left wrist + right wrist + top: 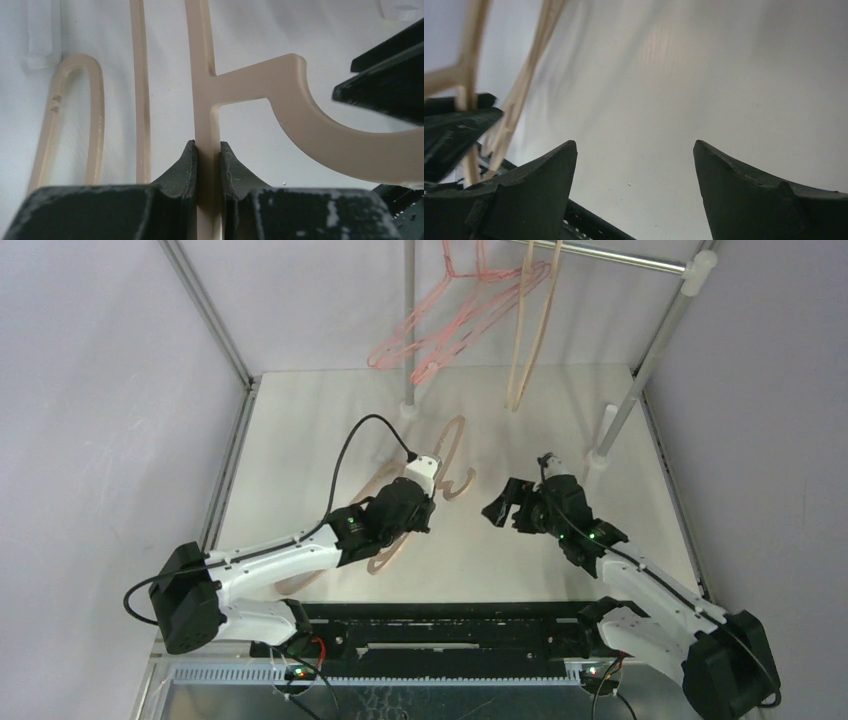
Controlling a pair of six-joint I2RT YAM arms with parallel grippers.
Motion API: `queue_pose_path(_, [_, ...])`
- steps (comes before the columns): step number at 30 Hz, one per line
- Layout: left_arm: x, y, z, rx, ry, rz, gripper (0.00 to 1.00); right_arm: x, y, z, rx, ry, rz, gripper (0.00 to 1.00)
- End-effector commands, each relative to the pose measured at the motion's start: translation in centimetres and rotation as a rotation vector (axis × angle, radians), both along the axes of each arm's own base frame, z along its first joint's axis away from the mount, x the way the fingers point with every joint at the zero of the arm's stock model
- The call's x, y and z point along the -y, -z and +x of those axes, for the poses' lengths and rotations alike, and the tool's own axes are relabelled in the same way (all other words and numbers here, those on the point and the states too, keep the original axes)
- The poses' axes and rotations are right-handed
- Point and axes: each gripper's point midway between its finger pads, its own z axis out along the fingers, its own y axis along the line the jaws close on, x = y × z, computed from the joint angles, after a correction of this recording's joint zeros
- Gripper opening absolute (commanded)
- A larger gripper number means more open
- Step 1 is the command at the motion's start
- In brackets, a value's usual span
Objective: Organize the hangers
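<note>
My left gripper point(424, 492) is shut on the bar of a beige hanger point(458, 490) at mid-table. In the left wrist view the jaws point(207, 147) pinch this bar point(206, 90) just below where the hook point(300, 115) branches off to the right. More beige bars point(141, 100) show to its left. My right gripper point(503, 506) is open and empty beside the hook, and its fingers point(390, 85) show in the left wrist view. The right wrist view shows open jaws point(634, 150) over bare table and the beige hanger point(469, 65) at left. Pink wire hangers point(440, 325) and a beige hanger point(528, 330) hang from the rack.
The rack's top pole point(610, 255) runs across the back. A vertical pole point(409, 330) stands on a foot point(408, 410) just behind the left gripper. A slanted pole point(645, 365) has its foot point(598, 455) to the right of the right gripper. Grey walls enclose the white table point(300, 440).
</note>
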Motion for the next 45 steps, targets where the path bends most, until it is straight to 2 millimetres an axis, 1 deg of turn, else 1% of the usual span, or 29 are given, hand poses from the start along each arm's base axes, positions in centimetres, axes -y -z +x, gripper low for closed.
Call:
queue_pose_path(1, [-0.4,-3.4,1.3,0.089,-0.032,-0.013,0.00,-2.4,0.3,1.0,0.035,-0.012,0.058,0.92])
queue_pose_path(4, [-0.7,-4.0,1.4,0.103,-0.041,-0.009,0.00,-4.2,1.1,1.1,0.010,-0.045,0.089,0.89])
queue_pose_path(5, [-0.7,-4.4,1.4,0.109,-0.041,-0.013,0.00,-4.6,1.4,1.2,-0.001,-0.045,0.099,0.87])
queue_pose_path(7, [-0.6,-5.1,1.4,0.117,-0.037,-0.029,0.00,-5.0,1.8,1.4,-0.016,-0.036,0.109,0.86])
queue_pose_path(10, [-0.5,-6.4,1.4,0.130,-0.031,-0.053,0.00,-4.9,1.8,1.8,-0.005,-0.007,0.121,0.85])
queue_pose_path(15, [0.4,-9.6,1.4,0.162,0.001,-0.107,0.00,-4.9,1.1,2.3,0.032,0.019,0.148,0.85])
queue_pose_path(17, [1.0,-10.9,1.3,0.170,0.020,-0.138,0.00,-5.0,1.1,2.3,0.034,0.016,0.149,0.85])
queue_pose_path(20, [2.0,-12.3,1.0,0.168,0.060,-0.178,0.00,-5.1,1.2,1.9,0.028,0.008,0.143,0.84])
queue_pose_path(23, [3.5,-12.8,0.2,0.141,0.130,-0.214,0.00,-4.4,1.4,1.6,0.032,0.031,0.128,0.84])
queue_pose_path(26, [5.0,-13.3,-1.1,0.101,0.222,-0.256,0.00,-3.2,0.8,1.4,0.067,0.069,0.119,0.84])
queue_pose_path(28, [5.6,-13.7,-1.5,0.088,0.253,-0.278,0.00,-2.6,0.2,1.3,0.092,0.090,0.119,0.84])
queue_pose_path(34, [6.6,-15.9,-1.6,0.109,0.288,-0.314,0.00,-1.3,-1.1,0.8,0.154,0.128,0.138,0.84])
queue_pose_path(35, [6.7,-16.4,-1.5,0.116,0.291,-0.318,0.00,-1.2,-1.3,0.6,0.162,0.128,0.144,0.84])
queue_pose_path(39, [7.6,-17.1,-1.1,0.118,0.301,-0.316,0.00,-1.3,-1.7,-0.2,0.175,0.110,0.175,0.83])
queue_pose_path(42, [8.2,-17.6,-0.9,0.116,0.304,-0.326,0.00,-1.9,-1.4,-0.8,0.169,0.082,0.200,0.83])
queue_pose_path(44, [8.4,-18.4,-0.9,0.120,0.314,-0.342,0.00,-2.1,-1.0,-1.0,0.176,0.076,0.202,0.82])
queue_pose_path(45, [8.5,-18.8,-1.0,0.123,0.320,-0.351,0.00,-2.3,-1.2,-0.9,0.200,0.066,0.206,0.82])
